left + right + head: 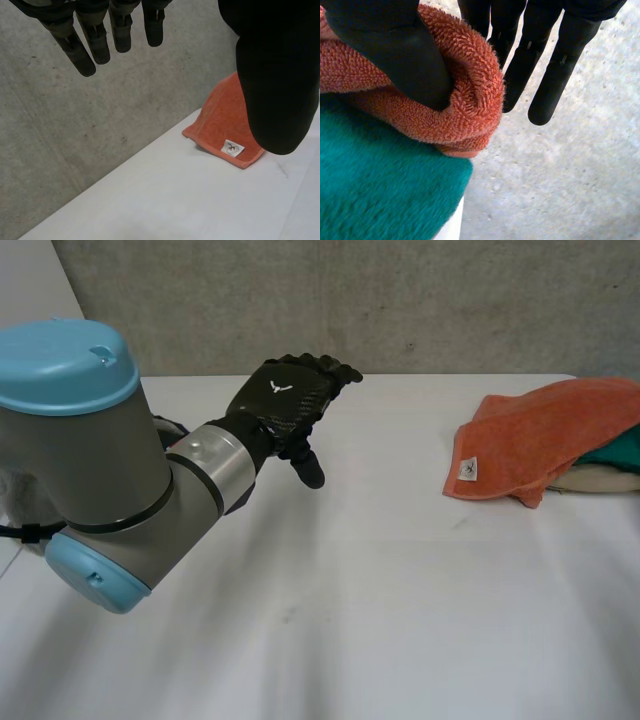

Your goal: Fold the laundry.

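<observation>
1. Three cloths sit stacked at the table's (380,590) 3 o'clock edge: an orange towel (545,435) on top, a green towel (618,448) under it, and a cream cloth (600,480) lowest.
2. The right hand (390,45) pinches a bunched fold of the orange towel between thumb and straight fingers, just above the green towel.
3. The left hand (285,400) hovers at about 11 o'clock, well apart from the stack, with fingers relaxed and holding nothing.
4. The step in hand is likely taking the orange towel off the stack; folding has not yet begun.
5. The next move calls for drawing it toward the bare middle, at 9 o'clock of the stack. The left hand should then catch a second corner to spread it flat.
</observation>
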Robot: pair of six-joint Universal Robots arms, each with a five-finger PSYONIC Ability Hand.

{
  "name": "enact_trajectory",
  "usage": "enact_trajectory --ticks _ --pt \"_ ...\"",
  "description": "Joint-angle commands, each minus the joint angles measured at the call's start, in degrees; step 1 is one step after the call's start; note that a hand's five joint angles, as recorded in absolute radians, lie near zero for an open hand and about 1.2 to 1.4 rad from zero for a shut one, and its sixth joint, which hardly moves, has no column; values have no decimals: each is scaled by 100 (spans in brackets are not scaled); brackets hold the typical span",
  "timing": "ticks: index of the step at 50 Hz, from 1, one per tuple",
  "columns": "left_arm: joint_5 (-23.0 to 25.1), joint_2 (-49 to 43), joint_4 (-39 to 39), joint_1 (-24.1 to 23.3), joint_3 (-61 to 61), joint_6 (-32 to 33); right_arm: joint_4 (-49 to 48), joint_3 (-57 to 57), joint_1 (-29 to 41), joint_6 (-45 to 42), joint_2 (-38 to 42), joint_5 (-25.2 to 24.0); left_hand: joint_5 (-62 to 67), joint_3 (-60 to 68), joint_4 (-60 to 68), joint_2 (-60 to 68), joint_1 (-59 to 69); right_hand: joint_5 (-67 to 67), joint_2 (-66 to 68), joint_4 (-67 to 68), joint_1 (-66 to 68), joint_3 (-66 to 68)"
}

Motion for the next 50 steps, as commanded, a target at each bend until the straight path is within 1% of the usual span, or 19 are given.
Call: enact_trajectory --ticks 1,6,10,14,15,18,21,26,29,30,32,33,34,37,38,41,44,48,50 --pt "-18 132 9 160 56 -24 -24 -88 473 -235 -510 112 -287 -166 -125 -140 -72 1339 1274 1145 1940 1206" --pt "-18 272 26 389 74 -103 -41 -79 982 -226 -975 -72 -287 -166 -125 -140 -72 1339 1274 1145 1940 1206" --pt "-105 430 70 608 74 -288 81 184 1474 -182 -1371 -397 -287 -166 -125 -140 -72 1339 1274 1145 1940 1206" --pt "-299 597 149 872 74 -508 380 798 1958 -138 -1828 -810 -287 -166 -125 -140 -72 1339 1274 1145 1940 1206" --pt "-369 633 176 959 74 -586 537 1131 2159 -147 -1985 -959 -287 -166 -125 -140 -72 1339 1274 1145 1940 1206" --pt "-431 677 237 1100 74 -683 932 1834 2537 -191 -2275 -1118 -287 -166 -125 -140 -72 1339 1274 1145 1940 1206" --pt "-431 668 273 1171 100 -728 1249 2354 2775 -208 -2426 -1101 -287 -166 -125 -140 -72 1339 1274 1145 1940 1206" --pt "-387 607 264 1206 118 -710 2039 3294 3363 -445 -2602 -1022 -287 -166 -125 -140 -72 1339 1274 1145 1940 1206" --pt "-369 554 264 1180 118 -701 2366 3471 3540 -717 -2628 -960 -287 -166 -125 -140 -72 1339 1274 1145 1940 1206" --pt "-352 510 264 1163 126 -701 2558 3472 3593 -962 -2646 -864 -287 -166 -125 -140 -72 -711 -777 -905 -110 -845" --pt "-325 449 255 1127 153 -693 2709 3393 3585 -1183 -2733 -706 -287 -166 -125 -140 -72 -3227 -3292 -3421 -2626 -3360" --pt "-308 414 255 1110 170 -693 2770 3323 3558 -1280 -2803 -601 -287 -166 -125 -140 -72 -3988 -4053 -4182 -3386 -4121" --pt "-273 344 229 1084 205 -675 2858 3122 3471 -1385 -2952 -313 -287 -166 -125 -140 -72 -4512 -4577 -4705 -3910 -4645" --pt "-203 220 185 1048 276 -649 2859 2735 3277 -1290 -3111 207 -287 -166 -125 -140 -72 -5019 -5085 -5213 -4418 -5153" --pt "-168 115 133 1005 346 -622 2894 2473 3181 -1159 -3094 461 -287 -166 -125 -140 -72 -5554 -5620 -5748 -4953 -5688" --pt "-97 -148 18 899 547 -552 2947 2058 3084 -982 -2902 639 -287 -166 -125 -140 -72 -5661 -5726 -5855 -5060 -5794" --pt "-106 -438 -52 820 767 -482 3315 1592 3057 -929 -2515 587 -287 -166 -125 -140 -72 -5661 -5726 -5855 -5060 -5794" --pt "-123 -1079 -149 653 1303 -184 3886 1056 3118 -1043 -1961 604 -287 -166 -125 -140 -72 -5174 -5239 -5368 -4572 -5307" --pt "-149 -1493 -342 565 1681 80 4098 836 3171 -1219 -1671 639 -287 -166 -125 -140 -72 -4737 -4803 -4931 -4136 -4871"
